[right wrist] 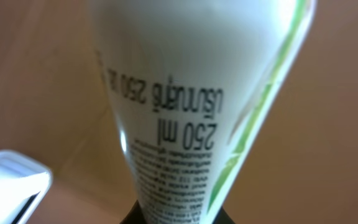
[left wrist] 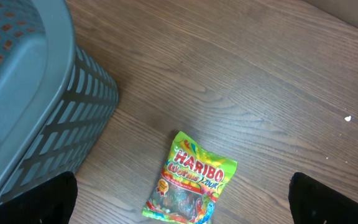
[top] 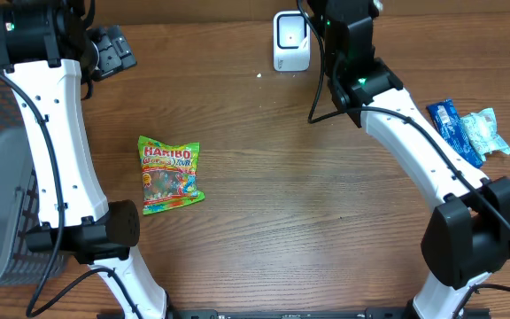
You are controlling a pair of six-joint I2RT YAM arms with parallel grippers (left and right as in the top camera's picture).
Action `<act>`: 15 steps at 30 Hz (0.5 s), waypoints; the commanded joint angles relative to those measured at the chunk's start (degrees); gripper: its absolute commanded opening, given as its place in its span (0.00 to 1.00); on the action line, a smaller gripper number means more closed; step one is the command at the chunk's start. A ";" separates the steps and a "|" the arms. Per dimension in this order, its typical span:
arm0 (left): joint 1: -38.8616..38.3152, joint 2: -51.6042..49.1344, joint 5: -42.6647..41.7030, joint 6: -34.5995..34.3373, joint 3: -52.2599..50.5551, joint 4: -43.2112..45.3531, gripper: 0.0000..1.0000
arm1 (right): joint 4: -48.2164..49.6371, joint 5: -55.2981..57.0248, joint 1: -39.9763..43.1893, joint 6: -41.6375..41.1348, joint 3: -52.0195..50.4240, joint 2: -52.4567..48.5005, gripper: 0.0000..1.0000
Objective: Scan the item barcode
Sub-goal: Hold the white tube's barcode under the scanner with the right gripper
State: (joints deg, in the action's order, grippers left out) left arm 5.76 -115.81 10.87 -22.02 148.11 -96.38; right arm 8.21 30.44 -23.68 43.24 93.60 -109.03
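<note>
surface: brown wood-grain table [top: 308,204] | grey slotted plastic basket [left wrist: 36,93] at left | glossy Haribo bag [top: 170,175] flat mid-table | right gripper [top: 330,27] clenched on smooth white tapering 250 ml container [right wrist: 179,112], by white scanner [top: 290,40] | left gripper [top: 112,49] splayed wide, empty

A white tube [right wrist: 185,74] fills the middle of the frame, wide at the top edge and narrowing toward the bottom centre, where its thin end meets a dark shape [right wrist: 180,218] at the frame's lower edge. Black print on it reads upside down, with "250 ml" legible, and a green stripe [right wrist: 257,121] runs down its right side. A blurred, glossy white object [right wrist: 11,183] sits in the lower left corner against a tan background [right wrist: 36,74].
</note>
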 commanded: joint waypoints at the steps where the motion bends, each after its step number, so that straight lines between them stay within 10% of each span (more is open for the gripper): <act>1: 0.15 0.81 -0.42 0.81 0.24 0.00 1.00 | 5.84 1.86 -0.20 11.91 1.40 -3.50 0.04; 7: 0.15 0.81 -0.42 0.81 0.24 -0.02 1.00 | 20.17 5.33 -0.20 29.11 1.40 -17.44 0.04; 15: 0.15 0.81 -0.42 0.81 0.24 0.00 1.00 | 32.81 4.83 -0.13 32.00 1.42 -29.59 0.04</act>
State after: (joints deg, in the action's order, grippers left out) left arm 5.76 -115.81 10.70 -22.02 148.11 -96.42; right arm 38.00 34.96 -23.68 74.08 93.62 -139.02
